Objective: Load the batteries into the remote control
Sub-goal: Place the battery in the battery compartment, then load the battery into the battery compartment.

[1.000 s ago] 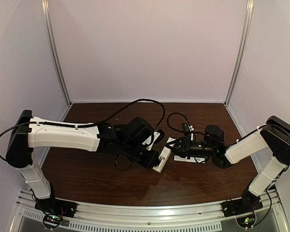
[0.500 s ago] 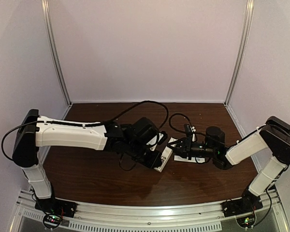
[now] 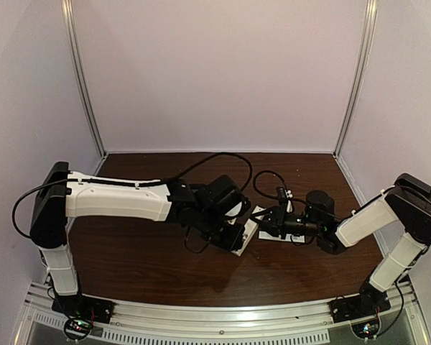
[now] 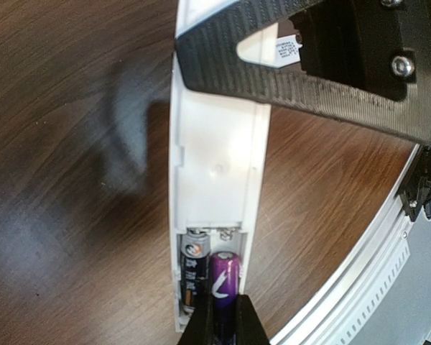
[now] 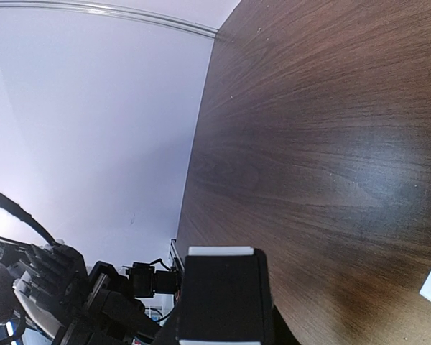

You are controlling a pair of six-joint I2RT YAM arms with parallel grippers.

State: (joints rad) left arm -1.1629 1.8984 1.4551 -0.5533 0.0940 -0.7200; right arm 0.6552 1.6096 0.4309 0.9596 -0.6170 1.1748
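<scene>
Left gripper (image 3: pixel 235 236) farther right; batteries (image 4: pixel 223 273) in remote (image 4: pixel 215 158)

The white remote control (image 4: pixel 217 165) runs down mid-frame above the brown counter (image 4: pixel 72 180). Its open lower end holds a dark battery (image 4: pixel 193 269) beside a purple battery (image 4: pixel 224 277). A black tip (image 4: pixel 219 325) at the bottom edge overlaps the purple one.

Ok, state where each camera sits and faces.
Top external: above and behind the bases, looking down at the table; both arms, left gripper and right gripper show.
Left wrist: on the left arm, facing down at the remote control's open bay; own fingertips flank the purple battery.
Right wrist: low, facing across the table toward a wall; own fingers show.
Shared: top and left wrist both see the remote control.
</scene>
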